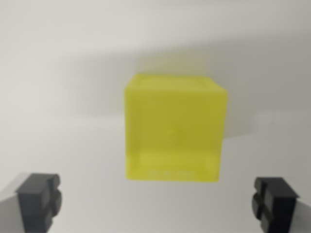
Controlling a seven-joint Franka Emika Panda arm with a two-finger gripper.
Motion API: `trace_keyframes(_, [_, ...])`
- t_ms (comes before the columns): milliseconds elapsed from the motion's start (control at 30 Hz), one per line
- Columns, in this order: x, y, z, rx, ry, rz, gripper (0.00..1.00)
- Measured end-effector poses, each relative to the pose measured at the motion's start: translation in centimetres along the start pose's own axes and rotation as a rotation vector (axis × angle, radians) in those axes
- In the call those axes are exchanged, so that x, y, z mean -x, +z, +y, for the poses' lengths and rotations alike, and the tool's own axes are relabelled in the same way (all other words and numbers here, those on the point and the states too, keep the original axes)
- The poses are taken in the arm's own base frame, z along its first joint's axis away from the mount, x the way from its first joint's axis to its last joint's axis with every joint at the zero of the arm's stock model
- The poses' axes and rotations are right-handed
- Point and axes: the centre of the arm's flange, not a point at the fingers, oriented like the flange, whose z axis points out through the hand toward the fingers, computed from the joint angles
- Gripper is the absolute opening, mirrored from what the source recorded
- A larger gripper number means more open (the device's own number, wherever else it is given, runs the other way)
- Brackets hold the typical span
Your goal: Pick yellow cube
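A translucent yellow cube [175,128] fills the middle of the wrist view, resting on a plain white surface and slightly blurred. My gripper [156,206] is open: one dark fingertip [39,201] shows at the bottom left corner and the other fingertip [275,203] at the bottom right. The cube lies between the two fingers' lines but a little beyond their tips, touching neither. Nothing is held.
The white surface [58,73] spreads all around the cube. A soft grey shadow [97,82] falls behind the cube.
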Motion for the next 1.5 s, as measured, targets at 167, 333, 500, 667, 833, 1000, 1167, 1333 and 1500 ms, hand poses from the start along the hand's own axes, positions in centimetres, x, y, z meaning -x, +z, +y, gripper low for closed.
trace_keyframes(167, [-0.3,1.2,0.1,-0.002,0.008,-0.001,1.0])
trace_keyframes(333, [-0.5,2.2,0.2,-0.003,0.013,-0.002,1.0])
trace_keyframes(500, [-0.6,3.4,0.3,-0.003,0.015,-0.003,1.0])
trace_keyframes(667, [-0.6,4.7,0.3,-0.004,0.016,-0.003,1.0])
trace_keyframes(833, [-0.6,5.9,0.2,-0.004,0.017,-0.003,1.0])
trace_keyframes(1000, [-0.7,6.8,0.3,-0.004,0.019,-0.003,1.0])
trace_keyframes(1167, [-0.7,6.9,0.3,-0.005,0.019,-0.003,1.0])
trace_keyframes(1333, [-0.7,6.9,0.3,-0.005,0.019,-0.003,1.0])
trace_keyframes(1500, [-0.7,6.8,0.3,-0.005,0.019,-0.003,0.0])
